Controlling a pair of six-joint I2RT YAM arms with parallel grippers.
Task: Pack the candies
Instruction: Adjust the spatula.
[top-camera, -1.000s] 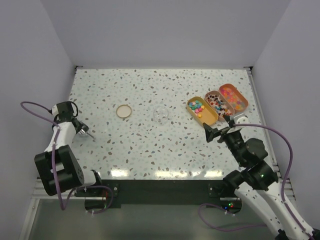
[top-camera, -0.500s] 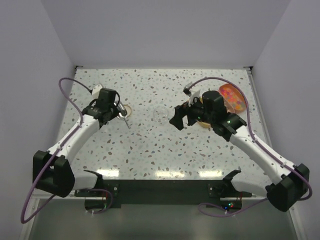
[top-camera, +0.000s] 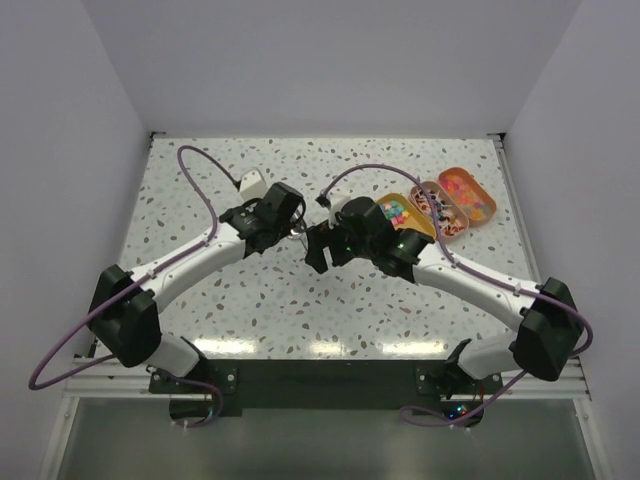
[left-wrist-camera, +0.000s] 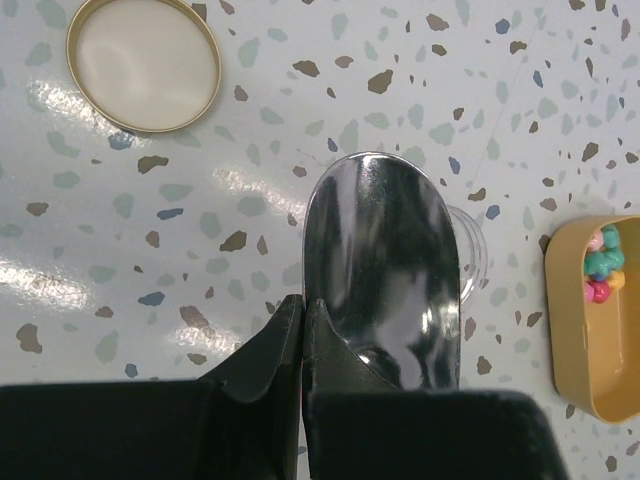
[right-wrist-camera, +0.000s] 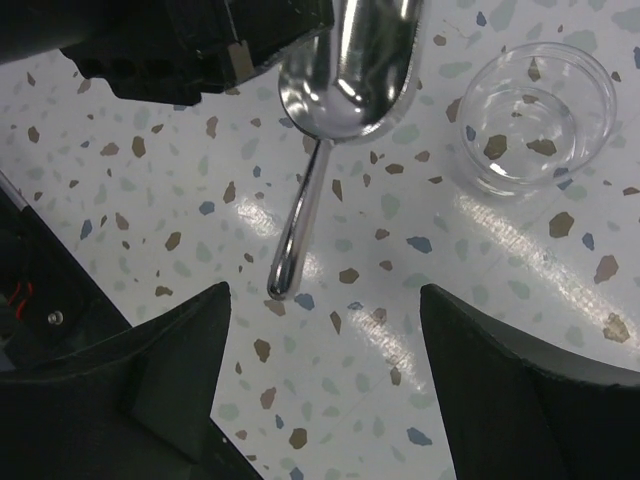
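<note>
The candies (top-camera: 470, 192) are seen heaped in three orange trays (top-camera: 452, 230) at the far right of the table (top-camera: 200, 190); the nearest tray is partly covered by the right arm. A metal scoop (left-wrist-camera: 385, 260) is pinched by the left gripper (left-wrist-camera: 303, 310), though the exact point of grip is hidden. The clear jar (right-wrist-camera: 538, 115) is half masked by the scoop in the left wrist view, and a gold lid (left-wrist-camera: 143, 62) lies apart from it. Both are concealed by the arms from above. The right gripper (right-wrist-camera: 320, 340) is held with jaws spread wide, near the scoop's thin handle (right-wrist-camera: 298, 222).

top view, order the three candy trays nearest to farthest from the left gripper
From the left gripper:
1. yellow tray, leftmost of the row
2. pink tray, in the middle
3. orange tray, far right
</note>
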